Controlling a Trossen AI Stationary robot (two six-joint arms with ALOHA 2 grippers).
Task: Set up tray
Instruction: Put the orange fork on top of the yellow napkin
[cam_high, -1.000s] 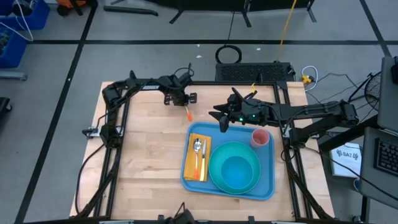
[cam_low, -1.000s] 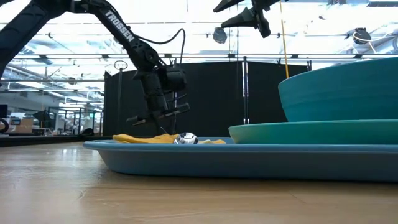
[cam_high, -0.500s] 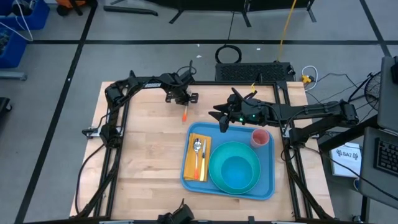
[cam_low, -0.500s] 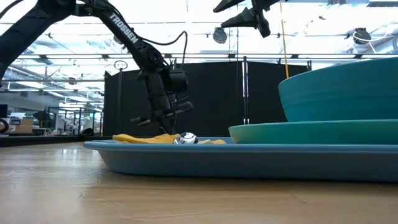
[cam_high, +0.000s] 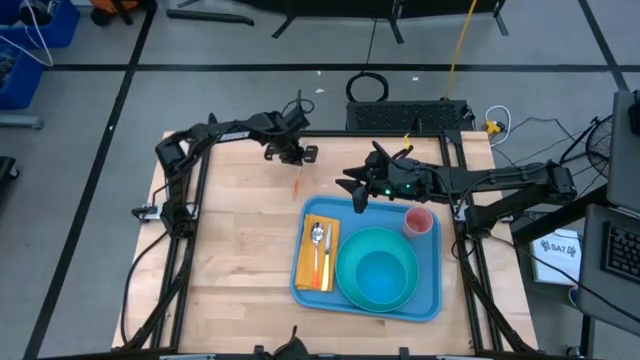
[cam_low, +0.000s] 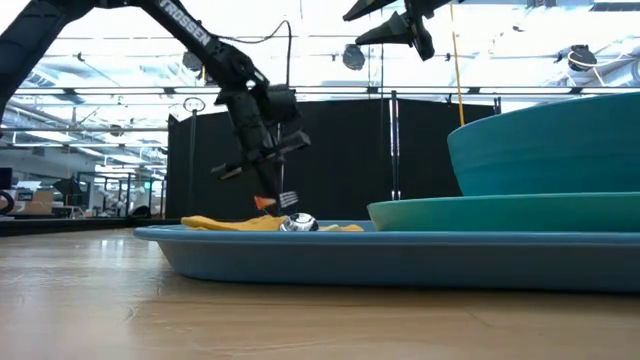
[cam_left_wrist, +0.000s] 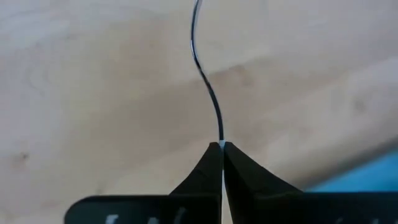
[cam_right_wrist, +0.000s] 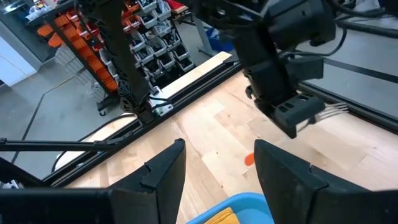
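Observation:
The blue tray lies on the near right of the table and fills the low view's foreground. A fork with an orange handle is in my left gripper, which is shut on it over the wood beyond the tray's far left corner. The low view shows that gripper with the fork's tines below it. My right gripper hovers open above the tray's far edge, its fingers apart. My left gripper pinches the fork's thin metal stem between its two shut fingertips, coming from above and pointing down. The stem runs on past the tips, seen edge-on. The fork hangs tilted below the fingers, with orange handle and tines off the table.
On the tray lie a yellow napkin with a spoon and an orange-handled utensil, a teal plate carrying a teal bowl, and a pink cup. Bare wood spreads left of the tray.
My left gripper has risen from low over the table, having shut on the fork. The fork, which lay on the wood beyond the tray, has come up with it and now hangs tilted below the fingers. My right arm has kept still.

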